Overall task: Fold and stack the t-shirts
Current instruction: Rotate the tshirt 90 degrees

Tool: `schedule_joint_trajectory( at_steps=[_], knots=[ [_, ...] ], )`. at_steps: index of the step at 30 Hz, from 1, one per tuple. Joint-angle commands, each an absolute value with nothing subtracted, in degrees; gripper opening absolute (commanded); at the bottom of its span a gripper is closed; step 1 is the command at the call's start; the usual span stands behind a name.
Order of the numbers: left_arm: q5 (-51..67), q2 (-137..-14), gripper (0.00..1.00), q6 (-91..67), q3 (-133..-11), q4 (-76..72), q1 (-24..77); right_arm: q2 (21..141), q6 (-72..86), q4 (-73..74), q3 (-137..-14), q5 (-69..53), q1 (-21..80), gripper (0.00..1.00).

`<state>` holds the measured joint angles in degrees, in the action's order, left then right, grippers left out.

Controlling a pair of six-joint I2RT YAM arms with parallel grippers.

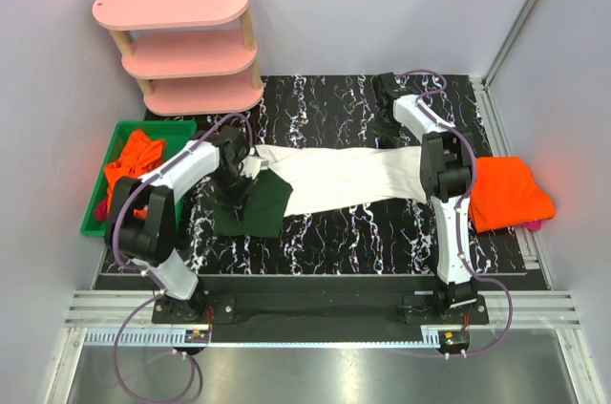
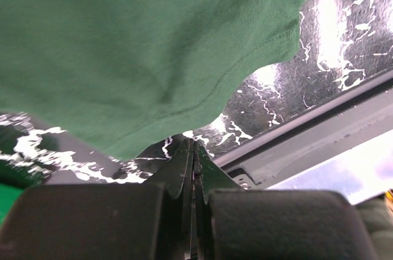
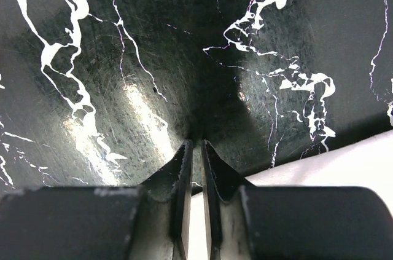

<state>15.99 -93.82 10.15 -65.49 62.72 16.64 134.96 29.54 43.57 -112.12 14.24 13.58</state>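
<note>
Your left claw (image 2: 193,144) was shut, with the green sleeve (image 2: 141,57) just ahead of it. Your right claw (image 3: 195,144) had pinched the white t-shirt (image 1: 353,180). You seemed to be starting a fold, and the next move called for lifting both ends evenly.

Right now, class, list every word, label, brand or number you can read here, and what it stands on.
None can be read. The white t-shirt, its green sleeve, the orange t-shirt on the right, the green bin and the pink shelf show no lettering in these views.
</note>
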Motion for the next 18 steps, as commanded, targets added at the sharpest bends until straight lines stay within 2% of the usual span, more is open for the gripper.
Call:
schedule_joint_trajectory(
  at_steps=[1, 9, 18],
  knots=[
    [19.95, -97.02, 0.0, 11.07, -65.21, 62.49, 17.49, 135.53, 29.35, 44.3, -111.18, 16.17, 13.27, 0.16],
    [16.71, -104.06, 0.0, 10.02, -67.58, 61.35, 17.67, 132.9, 30.41, 44.3, -106.71, 15.82, 13.27, 0.15],
    [10.2, -112.14, 0.0, 8.18, -73.03, 58.27, 17.67, 123.59, 33.93, 41.84, -93.35, 12.75, 13.36, 0.11]
  ],
)
